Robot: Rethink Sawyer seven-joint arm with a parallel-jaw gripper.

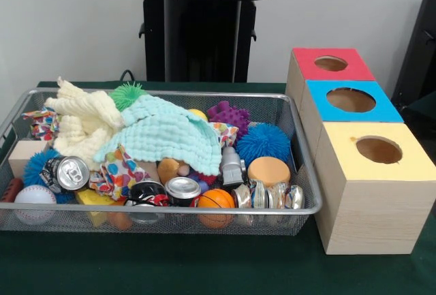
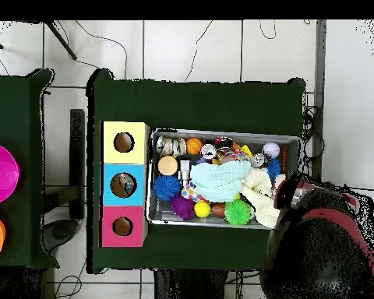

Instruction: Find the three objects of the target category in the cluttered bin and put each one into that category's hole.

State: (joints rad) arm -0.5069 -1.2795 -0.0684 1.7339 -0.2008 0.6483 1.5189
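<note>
The wire mesh bin (image 1: pixel 300 138) is full of clutter; it also shows in the overhead view (image 2: pixel 150 179). One crumpled see-through bottle (image 1: pixel 269 196) lies along the bin's front rim at the right end. In the overhead view this bottle (image 2: pixel 171 145) is in the bin's top left corner. No other bottle shows; cloths cover much of the bin. The red-topped box's hole (image 1: pixel 331 63) is farthest from the camera, and in the overhead view (image 2: pixel 122 226) it is lowest of the three. My arm's end (image 2: pixel 288 192) hangs over the bin's right end in the overhead view. The front view shows only the pedestal.
Silver cans (image 1: pixel 68 172) (image 1: pixel 182 187), a mint cloth (image 1: pixel 163 135), a cream cloth (image 1: pixel 78 121), spiky balls (image 1: pixel 263 142), a baseball (image 1: pixel 34 199) and an orange ball (image 1: pixel 216 199) crowd the bin. The blue-topped box (image 1: pixel 351 101) and the yellow-topped box (image 1: pixel 378 150) stand beside it.
</note>
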